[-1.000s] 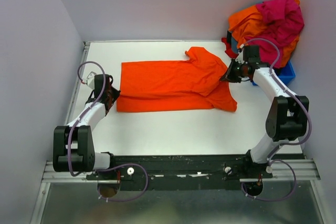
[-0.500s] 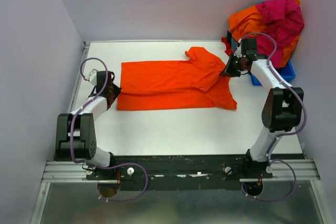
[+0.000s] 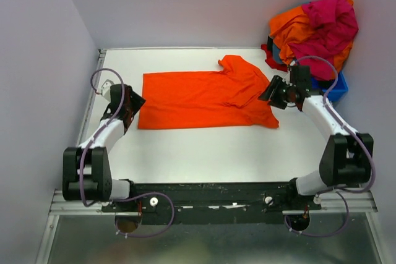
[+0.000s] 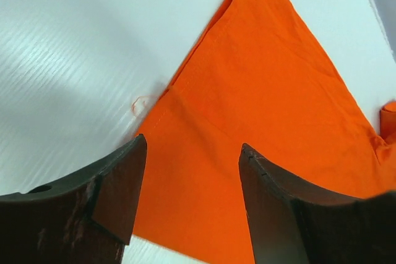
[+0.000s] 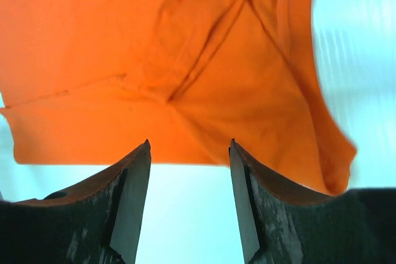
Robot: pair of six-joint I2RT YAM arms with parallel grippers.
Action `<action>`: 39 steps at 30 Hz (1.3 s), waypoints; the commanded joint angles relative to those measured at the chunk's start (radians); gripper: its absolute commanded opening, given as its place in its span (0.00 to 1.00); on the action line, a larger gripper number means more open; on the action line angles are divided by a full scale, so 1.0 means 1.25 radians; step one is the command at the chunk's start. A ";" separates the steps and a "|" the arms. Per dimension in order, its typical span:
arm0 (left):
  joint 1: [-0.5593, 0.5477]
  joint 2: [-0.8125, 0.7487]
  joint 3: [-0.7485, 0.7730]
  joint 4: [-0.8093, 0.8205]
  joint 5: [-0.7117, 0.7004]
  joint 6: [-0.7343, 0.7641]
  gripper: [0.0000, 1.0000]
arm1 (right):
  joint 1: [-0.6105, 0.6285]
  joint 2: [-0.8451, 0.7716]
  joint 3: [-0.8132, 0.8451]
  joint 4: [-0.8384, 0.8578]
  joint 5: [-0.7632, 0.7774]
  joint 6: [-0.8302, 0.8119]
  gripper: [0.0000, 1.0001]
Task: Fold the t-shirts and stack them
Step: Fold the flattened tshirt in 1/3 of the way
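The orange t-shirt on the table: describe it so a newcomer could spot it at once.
Start at the white table. Across its middle lies the orange t-shirt, spread flat. Unlike the crumpled orange and pink shirts heaped on the blue bin at the far right corner, it lies alone and smoothed.

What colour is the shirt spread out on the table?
Bright orange t-shirt, plain, clearest from the top camera.

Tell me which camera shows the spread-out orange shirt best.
The top view: it alone shows the whole orange shirt, spread flat. The left wrist view catches the hem end and much of the body; the right wrist view most of the shirt, but not all.
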 commanded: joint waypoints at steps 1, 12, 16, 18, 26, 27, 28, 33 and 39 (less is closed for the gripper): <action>-0.003 -0.170 -0.103 -0.051 -0.010 -0.055 0.69 | 0.002 -0.156 -0.201 0.101 0.040 0.110 0.61; -0.039 -0.366 -0.304 -0.113 -0.039 -0.182 0.58 | 0.005 -0.359 -0.531 0.248 0.127 0.312 0.49; -0.039 -0.346 -0.328 -0.075 -0.045 -0.190 0.58 | 0.004 -0.276 -0.496 0.259 0.160 0.323 0.49; -0.041 -0.326 -0.328 -0.067 -0.051 -0.192 0.58 | 0.004 -0.244 -0.486 0.274 0.181 0.339 0.49; -0.041 -0.242 -0.322 -0.030 -0.045 -0.201 0.57 | 0.001 -0.158 -0.457 0.303 0.272 0.378 0.47; -0.041 -0.231 -0.320 -0.030 -0.045 -0.204 0.57 | 0.001 -0.154 -0.454 0.306 0.281 0.376 0.45; -0.041 -0.223 -0.320 -0.030 -0.046 -0.208 0.56 | 0.000 -0.152 -0.451 0.303 0.289 0.378 0.43; -0.041 -0.188 -0.328 0.003 -0.051 -0.236 0.55 | 0.000 -0.159 -0.455 0.298 0.362 0.376 0.26; -0.041 -0.162 -0.325 0.013 -0.072 -0.241 0.54 | 0.000 -0.133 -0.434 0.302 0.348 0.334 0.01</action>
